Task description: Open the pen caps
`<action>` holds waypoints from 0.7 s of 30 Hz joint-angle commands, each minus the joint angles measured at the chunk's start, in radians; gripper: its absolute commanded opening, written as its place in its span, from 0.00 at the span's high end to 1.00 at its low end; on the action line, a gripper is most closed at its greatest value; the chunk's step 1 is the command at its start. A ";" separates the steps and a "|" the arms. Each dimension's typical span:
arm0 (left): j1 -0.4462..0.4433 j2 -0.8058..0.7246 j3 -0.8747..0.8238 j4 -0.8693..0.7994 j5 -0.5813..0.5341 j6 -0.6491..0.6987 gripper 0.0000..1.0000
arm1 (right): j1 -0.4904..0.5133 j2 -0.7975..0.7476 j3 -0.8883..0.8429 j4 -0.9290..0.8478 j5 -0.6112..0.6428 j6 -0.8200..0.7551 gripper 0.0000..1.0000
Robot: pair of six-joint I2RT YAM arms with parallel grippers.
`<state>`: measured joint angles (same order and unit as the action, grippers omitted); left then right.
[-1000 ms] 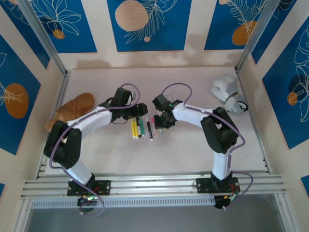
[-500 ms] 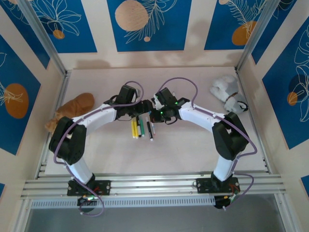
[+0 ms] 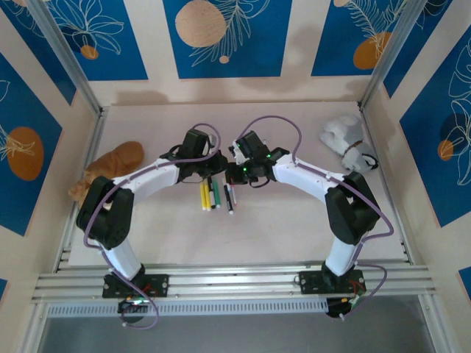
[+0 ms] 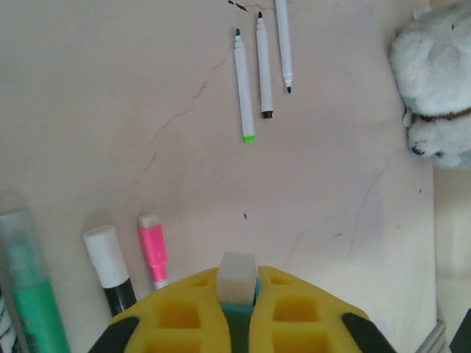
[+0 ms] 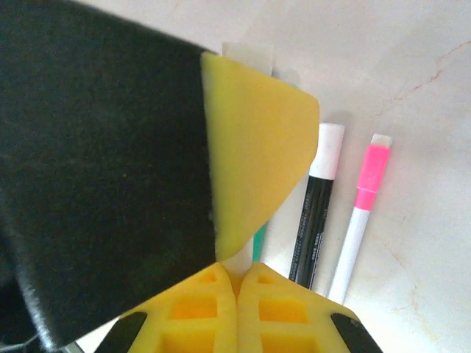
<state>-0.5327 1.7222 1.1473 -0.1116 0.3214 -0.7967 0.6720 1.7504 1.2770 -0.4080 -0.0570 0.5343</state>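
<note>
Seen from above, the left gripper (image 3: 218, 163) and right gripper (image 3: 237, 170) meet tip to tip at the table's middle, covering what they hold. In the right wrist view the left one's black body and yellow pad (image 5: 254, 147) block most of the pen (image 5: 235, 263), so the seam between cap and barrel is hidden. The left jaws are pressed together on a teal cap (image 4: 237, 283) whose white end pokes out at 12 o'clock. The right jaws pinch a pale barrel, probably the same pen. A pink pen (image 4: 152, 248) and a black pen (image 4: 110, 266) lie at 8 o'clock, their lower ends hidden.
</note>
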 commanded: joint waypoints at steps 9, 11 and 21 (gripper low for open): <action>-0.010 0.008 -0.020 0.011 -0.012 -0.008 1.00 | 0.002 -0.020 0.009 0.008 -0.040 0.024 0.81; -0.010 0.003 -0.024 0.025 -0.013 -0.017 1.00 | 0.011 -0.013 0.005 0.010 -0.039 0.025 0.74; -0.009 -0.001 -0.012 0.027 -0.002 -0.030 1.00 | 0.026 0.036 0.027 0.001 -0.028 0.026 0.72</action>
<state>-0.5335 1.7226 1.1358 -0.0967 0.3138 -0.8131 0.6861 1.7603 1.2770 -0.4065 -0.0605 0.5564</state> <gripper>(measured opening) 0.052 0.277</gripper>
